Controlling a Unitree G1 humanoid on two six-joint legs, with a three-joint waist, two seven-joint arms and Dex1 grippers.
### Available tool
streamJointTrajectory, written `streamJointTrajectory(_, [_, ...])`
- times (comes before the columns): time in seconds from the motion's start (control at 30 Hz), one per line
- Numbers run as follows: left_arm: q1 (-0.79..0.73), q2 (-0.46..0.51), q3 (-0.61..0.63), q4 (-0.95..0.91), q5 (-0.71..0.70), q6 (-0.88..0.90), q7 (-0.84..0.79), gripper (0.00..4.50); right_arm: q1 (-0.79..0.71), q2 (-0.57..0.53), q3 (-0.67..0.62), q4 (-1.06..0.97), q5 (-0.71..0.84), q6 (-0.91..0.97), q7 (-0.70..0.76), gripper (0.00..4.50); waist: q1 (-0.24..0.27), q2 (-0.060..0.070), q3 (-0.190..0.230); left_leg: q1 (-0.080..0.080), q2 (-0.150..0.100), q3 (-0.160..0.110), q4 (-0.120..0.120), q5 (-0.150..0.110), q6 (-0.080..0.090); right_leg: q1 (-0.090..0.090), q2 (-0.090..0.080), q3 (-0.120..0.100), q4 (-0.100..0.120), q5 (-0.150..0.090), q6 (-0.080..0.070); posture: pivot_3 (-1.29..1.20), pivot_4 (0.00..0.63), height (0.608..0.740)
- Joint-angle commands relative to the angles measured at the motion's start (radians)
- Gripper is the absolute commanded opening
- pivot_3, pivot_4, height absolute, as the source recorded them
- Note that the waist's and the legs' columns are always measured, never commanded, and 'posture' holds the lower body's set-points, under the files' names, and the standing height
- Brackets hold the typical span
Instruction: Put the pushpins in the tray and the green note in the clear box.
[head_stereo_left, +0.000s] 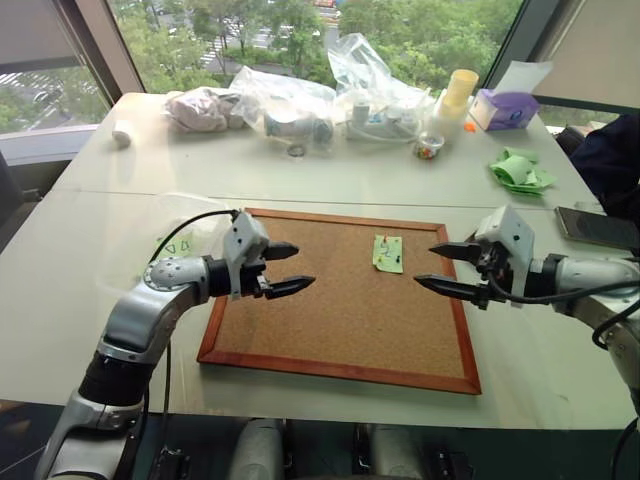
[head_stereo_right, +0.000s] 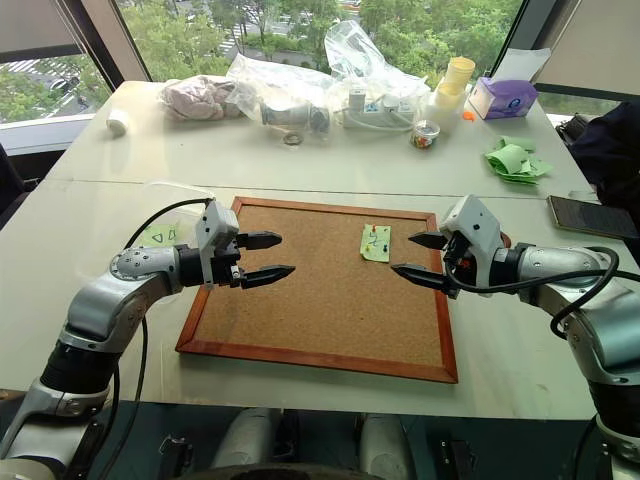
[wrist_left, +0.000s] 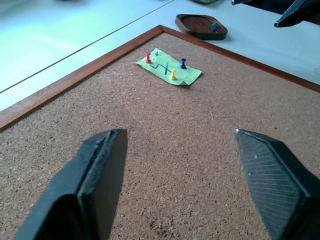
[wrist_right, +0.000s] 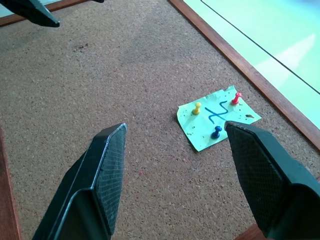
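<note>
The green note (head_stereo_left: 387, 253) lies on the corkboard (head_stereo_left: 330, 330), right of its middle. It is held by red (wrist_right: 236, 97), yellow (wrist_right: 197, 107) and blue (wrist_right: 216, 132) pushpins. The dark reddish tray (wrist_left: 195, 25) sits just off the board's right edge with a small pin (wrist_left: 214, 26) in it. A clear box (head_stereo_left: 185, 215) lies by the board's left edge, partly behind my left arm. My left gripper (head_stereo_left: 305, 266) hovers open over the board's left part. Just right of the note, my right gripper (head_stereo_left: 423, 266) hovers open. Both point at the note and hold nothing.
Crinkled plastic bags (head_stereo_left: 300, 105), a purple tissue box (head_stereo_left: 505, 108) and stacked cups (head_stereo_left: 455, 100) line the table's far side. Crumpled green papers (head_stereo_left: 520, 172) and a phone (head_stereo_left: 597, 227) lie at the right. A person's dark sleeve (head_stereo_left: 612, 160) shows at the right edge.
</note>
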Motion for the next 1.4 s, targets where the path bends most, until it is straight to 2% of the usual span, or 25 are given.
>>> streamJointTrajectory(0.03, [-0.018, -0.032, -0.032, 0.022, 0.021, -0.055, -0.015, 1.79, -0.010, 0.010, 0.002, -0.025, -0.005, -0.022, -0.009, 3.24, 0.000, 0.000, 0.000, 0.000, 0.000, 0.000, 0.000, 0.000, 0.000, 0.000, 0.000, 0.000, 0.000, 0.000, 0.000, 0.00, 0.150, 0.740])
streamJointTrajectory(0.1, [-0.022, -0.050, -0.053, 0.048, 0.040, -0.088, -0.024, 0.80, -0.022, 0.020, 0.010, -0.015, -0.012, -0.027, -0.022, 3.24, -0.001, 0.000, 0.000, 0.000, 0.000, 0.000, 0.000, 0.000, 0.000, 0.000, 0.000, 0.000, 0.000, 0.000, 0.000, 0.00, 0.150, 0.740])
streamJointTrajectory(0.17, [-0.027, -0.067, -0.075, 0.084, 0.066, -0.123, -0.028, 0.09, -0.040, 0.030, 0.028, 0.004, -0.030, -0.035, -0.035, 3.24, -0.001, 0.000, 0.000, 0.000, 0.000, 0.000, 0.000, 0.000, 0.000, 0.000, 0.000, 0.000, 0.000, 0.000, 0.000, 0.00, 0.150, 0.740])
streamJointTrajectory(0.33, [-0.036, -0.098, -0.143, 0.169, 0.154, -0.206, -0.034, 0.09, -0.108, 0.091, 0.091, 0.095, -0.113, -0.081, -0.098, 3.24, -0.002, 0.000, 0.000, 0.001, 0.000, 0.001, 0.000, 0.000, 0.000, 0.000, 0.000, 0.000, 0.000, 0.000, 0.000, 0.00, 0.150, 0.740])
streamJointTrajectory(0.53, [-0.035, -0.149, -0.146, 0.245, 0.199, -0.245, 0.006, 0.09, -0.221, 0.196, 0.186, 0.240, -0.206, -0.098, -0.162, 3.24, -0.002, 0.000, 0.000, 0.000, 0.000, 0.002, 0.000, 0.000, 0.000, 0.000, 0.001, 0.000, 0.000, 0.000, 0.000, 0.00, 0.150, 0.740])
streamJointTrajectory(0.8, [-0.001, -0.163, -0.140, 0.277, 0.217, -0.255, 0.024, 0.09, -0.327, 0.328, 0.258, 0.438, -0.290, -0.152, -0.192, 3.24, -0.004, 0.002, -0.001, 0.001, 0.000, 0.002, 0.000, 0.000, 0.000, 0.001, 0.000, 0.000, 0.001, 0.000, 0.000, 0.00, 0.150, 0.740])
streamJointTrajectory(1.27, [0.024, -0.163, -0.140, 0.246, 0.217, -0.240, 0.030, 0.09, -0.383, 0.403, 0.265, 0.630, -0.366, -0.225, -0.183, 3.24, -0.010, 0.005, -0.003, 0.002, 0.000, 0.002, 0.000, 0.000, 0.000, 0.002, 0.001, 0.000, 0.001, 0.000, 0.000, 0.00, 0.150, 0.740])
streamJointTrajectory(1.37, [0.026, -0.163, -0.139, 0.245, 0.219, -0.241, 0.034, 0.00, -0.391, 0.407, 0.272, 0.652, -0.382, -0.232, -0.183, 2.48, -0.010, 0.005, -0.003, 0.002, 0.000, 0.002, 0.000, 0.000, 0.000, 0.002, 0.001, 0.000, 0.001, 0.000, 0.000, 0.00, 0.150, 0.740])
streamJointTrajectory(1.4, [0.027, -0.163, -0.139, 0.243, 0.219, -0.240, 0.035, 0.00, -0.393, 0.408, 0.272, 0.655, -0.386, -0.233, -0.182, 1.97, -0.010, 0.005, -0.003, 0.002, 0.000, 0.003, 0.000, 0.000, 0.000, 0.002, 0.001, 0.000, 0.001, 0.000, 0.000, 0.00, 0.150, 0.740])
